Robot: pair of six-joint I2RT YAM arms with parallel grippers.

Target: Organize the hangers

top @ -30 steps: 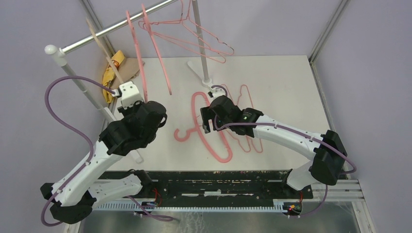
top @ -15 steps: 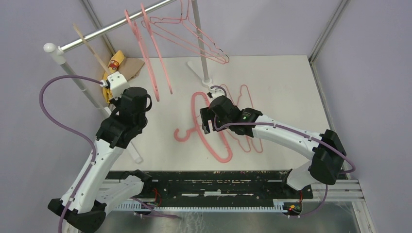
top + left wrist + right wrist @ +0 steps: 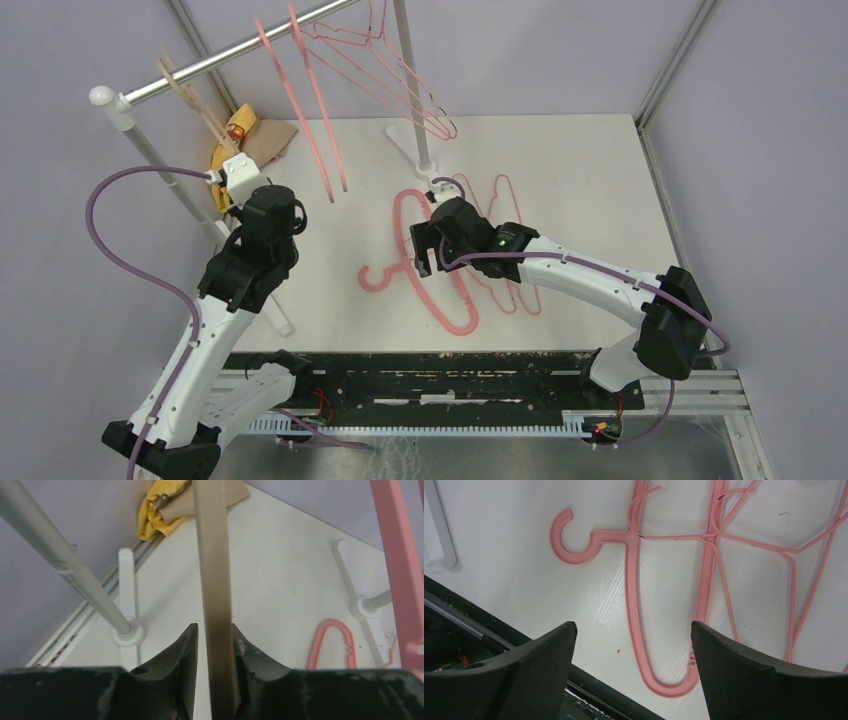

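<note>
A beige hanger (image 3: 192, 97) hangs at the left end of the silver rail (image 3: 250, 48). Its bar (image 3: 212, 580) runs between the jaws of my left gripper (image 3: 214, 628), touching the right finger, with a thin gap at the left finger. In the top view the left gripper (image 3: 236, 175) sits just below that hanger. Two thick pink hangers (image 3: 320, 120) and thin pink wire hangers (image 3: 400, 80) hang further along the rail. A thick pink hanger (image 3: 630, 595) and wire hangers (image 3: 794, 580) lie flat on the table. My right gripper (image 3: 633, 625) stands wide open above the thick one (image 3: 440, 300).
A yellow and tan cloth (image 3: 240, 140) lies on the table behind the left gripper. The rail's slanted white post (image 3: 150, 150) stands left of my left arm. The upright post (image 3: 412, 90) and its white foot (image 3: 405, 145) stand behind the right gripper.
My left arm moved a little with the beige hanger at the rail's left end, and its jaws have parted slightly. The hanging pink hangers swayed. The right arm stayed still.
</note>
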